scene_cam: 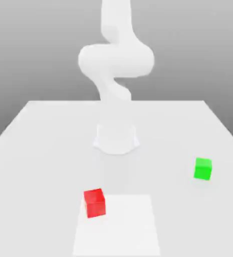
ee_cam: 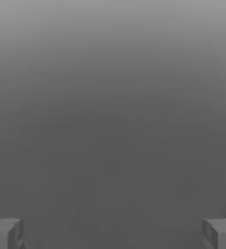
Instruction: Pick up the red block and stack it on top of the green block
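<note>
While the tool [ee_cam: 113, 233] stands fully open and empty, it should descend squarely over the red block [scene_cam: 94, 203], near on the desk [scene_cam: 38, 150] and well left of the green block [scene_cam: 202, 168], before closing.
</note>
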Robot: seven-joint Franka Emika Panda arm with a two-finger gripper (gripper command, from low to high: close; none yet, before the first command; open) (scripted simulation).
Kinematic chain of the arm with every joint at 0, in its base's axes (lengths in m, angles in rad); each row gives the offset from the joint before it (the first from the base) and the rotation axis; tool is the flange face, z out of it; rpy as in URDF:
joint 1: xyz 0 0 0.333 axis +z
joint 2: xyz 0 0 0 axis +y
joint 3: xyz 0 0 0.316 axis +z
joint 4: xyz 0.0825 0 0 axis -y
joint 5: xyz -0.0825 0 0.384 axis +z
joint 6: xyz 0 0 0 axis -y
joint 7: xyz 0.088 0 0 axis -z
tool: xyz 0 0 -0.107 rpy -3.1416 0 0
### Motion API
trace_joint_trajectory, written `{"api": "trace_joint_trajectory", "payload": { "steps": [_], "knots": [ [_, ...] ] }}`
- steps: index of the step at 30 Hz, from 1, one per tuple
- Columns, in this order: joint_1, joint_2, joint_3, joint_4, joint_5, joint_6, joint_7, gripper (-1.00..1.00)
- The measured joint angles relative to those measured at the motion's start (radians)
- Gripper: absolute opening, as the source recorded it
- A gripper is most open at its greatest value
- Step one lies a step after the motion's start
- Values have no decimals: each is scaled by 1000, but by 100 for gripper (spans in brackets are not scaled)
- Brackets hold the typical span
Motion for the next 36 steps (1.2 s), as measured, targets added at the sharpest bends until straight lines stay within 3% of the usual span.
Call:
{"api": "trace_joint_trajectory", "payload": {
  "steps": [8,15,21,27,32,33,36],
  "knots": [
    [-179,269,128,-183,-39,171,407,0],
    [-287,495,176,-338,-55,316,738,0],
    [-320,671,174,-465,13,441,953,0],
    [-308,809,141,-459,-50,554,1037,0],
    [-237,931,51,-445,-127,657,1091,0],
    [-225,948,36,-444,-137,671,1098,-100],
    [-225,948,36,-444,-137,673,1098,-100]
  ]
}}
